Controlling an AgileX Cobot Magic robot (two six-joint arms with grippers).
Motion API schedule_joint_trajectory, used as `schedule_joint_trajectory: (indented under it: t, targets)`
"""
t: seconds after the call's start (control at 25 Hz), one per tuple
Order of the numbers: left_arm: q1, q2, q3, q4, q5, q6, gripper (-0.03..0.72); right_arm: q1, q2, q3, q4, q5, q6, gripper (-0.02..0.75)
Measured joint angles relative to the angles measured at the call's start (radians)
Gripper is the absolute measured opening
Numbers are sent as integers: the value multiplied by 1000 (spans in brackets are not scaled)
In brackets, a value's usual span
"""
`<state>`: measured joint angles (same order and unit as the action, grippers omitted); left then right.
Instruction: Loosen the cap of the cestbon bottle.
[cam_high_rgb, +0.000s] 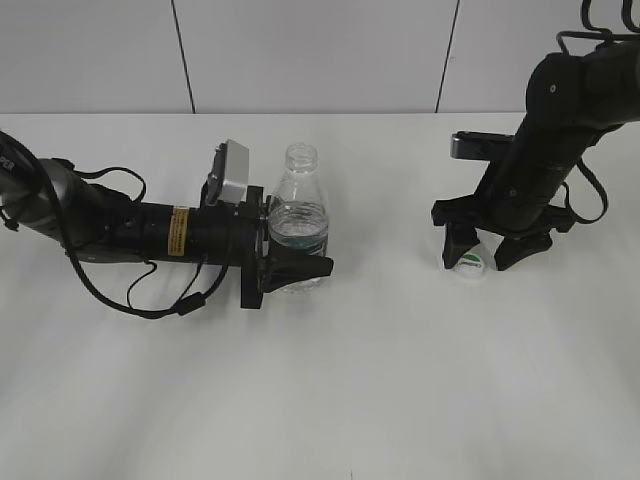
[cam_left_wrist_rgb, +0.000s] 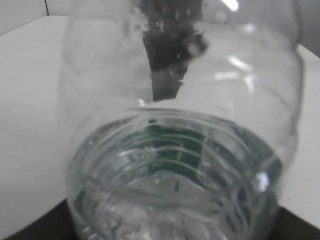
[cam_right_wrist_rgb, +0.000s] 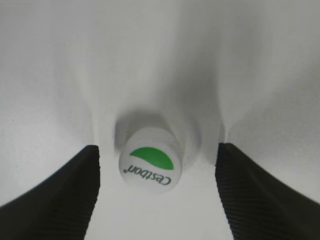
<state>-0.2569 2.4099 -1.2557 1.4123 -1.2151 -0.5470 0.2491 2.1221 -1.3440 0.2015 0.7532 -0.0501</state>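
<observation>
Exterior view: cestbon bottle (cam_high_rgb: 298, 222) centre frame, uncapped, thin-walled and slippery, pinched at its lower body by left gripper (cam_high_rgb: 290, 262); cap (cam_high_rgb: 469, 263) light, stiff, lying on table (cam_high_rgb: 400, 380) at right between spread right gripper (cam_high_rgb: 484, 253); best gripped by rim.

One bottle (cam_high_rgb: 298, 215), one cap (cam_high_rgb: 468, 264).

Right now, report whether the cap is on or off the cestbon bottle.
Off. The cestbon bottle shows a bare open neck, and the cap lies on the table between the right gripper jaws, untouched.
</observation>
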Motion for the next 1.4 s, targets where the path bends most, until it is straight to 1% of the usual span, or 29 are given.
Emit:
schedule_joint_trajectory:
  t: [0.16, 0.44, 0.6, 0.84, 1.04, 1.24, 1.4]
  targets:
    - [0, 0, 0, 0, 0, 0, 407, 0, 0, -20, 2, 30, 0, 567]
    - [0, 0, 0, -6, 0, 0, 407, 0, 0, -166, -4, 202, 1, 572]
    - [-1, 0, 0, -31, 7, 0, 407, 0, 0, -249, -7, 276, 1, 573]
    - [-1, 0, 0, -76, 23, 0, 407, 0, 0, -329, -7, 330, 0, 573]
    - [-1, 0, 0, -117, 35, -5, 407, 0, 0, -349, -7, 367, 0, 573]
    - [-1, 0, 0, -156, 20, -28, 464, 0, 0, -349, -8, 370, 1, 575]
    - [-1, 0, 0, -158, 16, -48, 480, 0, 0, -349, -8, 372, 1, 575]
